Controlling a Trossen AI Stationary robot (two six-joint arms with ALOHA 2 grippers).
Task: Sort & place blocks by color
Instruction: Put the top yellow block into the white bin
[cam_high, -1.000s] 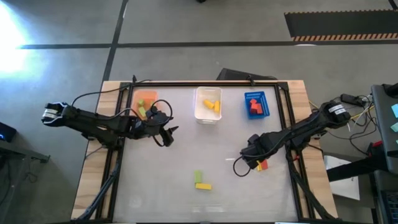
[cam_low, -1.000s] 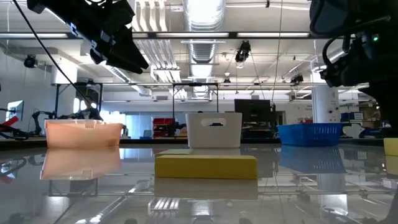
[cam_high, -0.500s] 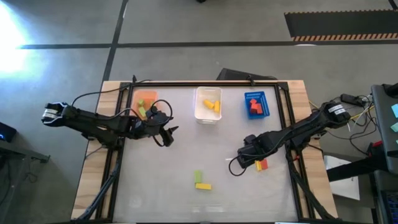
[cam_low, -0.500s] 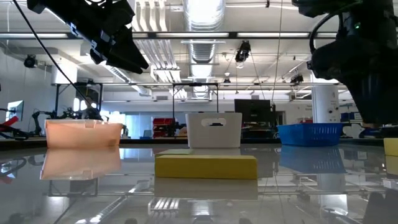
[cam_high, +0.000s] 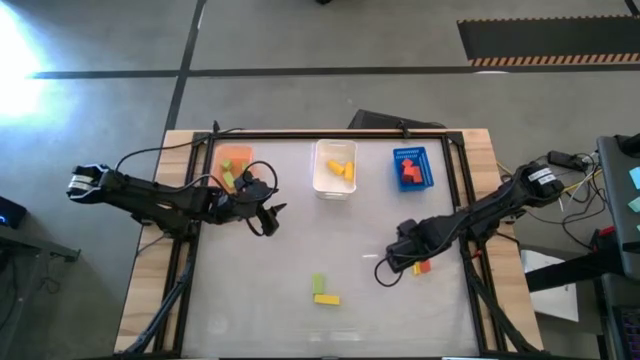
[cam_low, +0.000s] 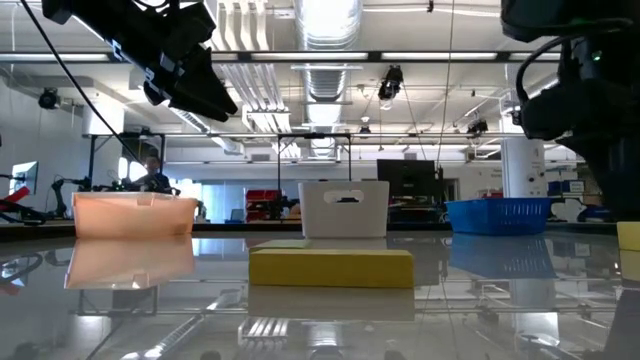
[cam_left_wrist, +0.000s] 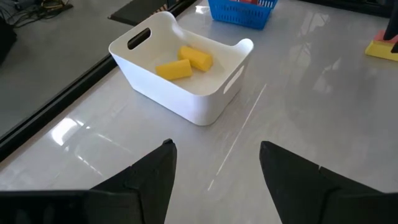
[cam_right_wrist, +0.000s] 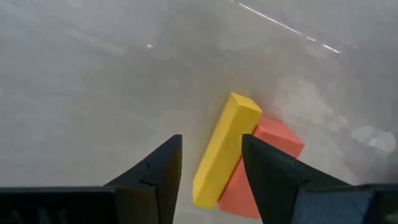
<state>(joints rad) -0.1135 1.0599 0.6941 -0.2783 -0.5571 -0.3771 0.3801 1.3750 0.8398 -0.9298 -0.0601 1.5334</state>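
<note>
Near the table's right edge a yellow block (cam_right_wrist: 225, 149) lies against a red block (cam_right_wrist: 268, 167). My right gripper (cam_right_wrist: 211, 140) points down over them, open. Its fingers stand on either side of the yellow block; whether they touch it I cannot tell. From above, the pair (cam_high: 420, 267) peeks out beside that gripper (cam_high: 410, 260). My left gripper (cam_high: 272, 215) hangs open and empty beside the orange bin (cam_high: 233, 160). A green block (cam_high: 318, 284) and another yellow block (cam_high: 326, 299) lie on the table near its front middle.
Along the far edge stand the orange bin with green blocks in it, a white bin (cam_high: 335, 168) holding yellow blocks (cam_left_wrist: 183, 62), and a blue bin (cam_high: 410, 168) with red ones. A black frame runs around the tabletop. Bare table lies between the two arms.
My right gripper has turned about its own downward-pointing line while staying over the yellow and red blocks near the right edge. The blocks lie where they were.
</note>
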